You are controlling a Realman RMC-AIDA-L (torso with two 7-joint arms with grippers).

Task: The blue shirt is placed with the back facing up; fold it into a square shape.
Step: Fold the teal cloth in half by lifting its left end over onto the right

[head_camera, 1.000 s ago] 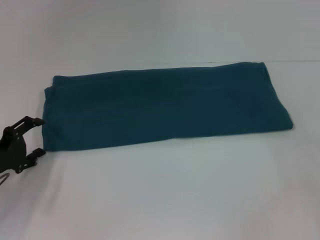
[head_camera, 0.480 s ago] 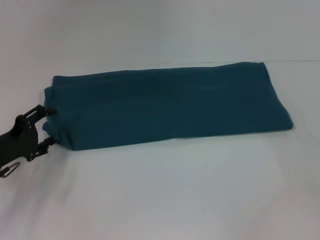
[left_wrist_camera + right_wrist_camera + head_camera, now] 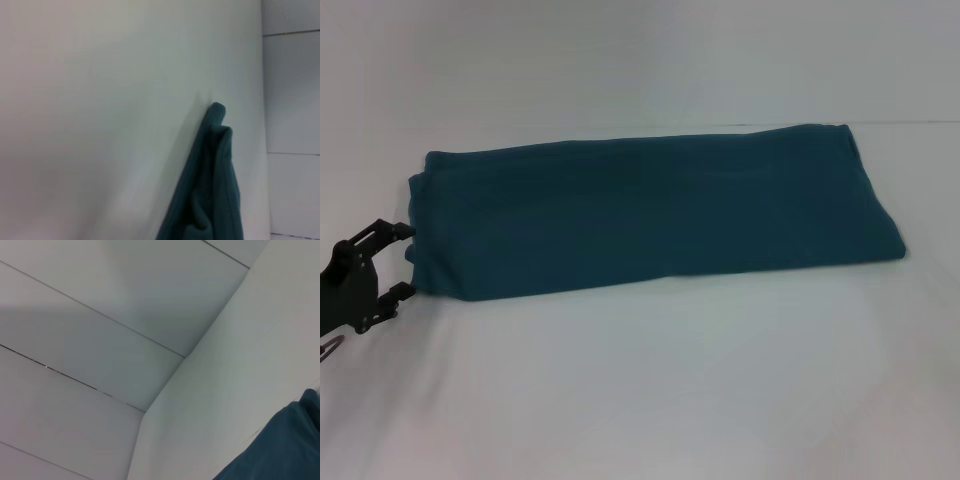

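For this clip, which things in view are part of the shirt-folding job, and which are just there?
Part of the job:
- blue shirt, already folded into a long band on the table
- left gripper, open at the shirt's left end

Just there:
- white table
- panelled wall

The right gripper is out of view.

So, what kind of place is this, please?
Probably a lab or test bench: a bare white table, pale panelled walls, one blue shirt folded into a long strip, and the left end effector open at its end.
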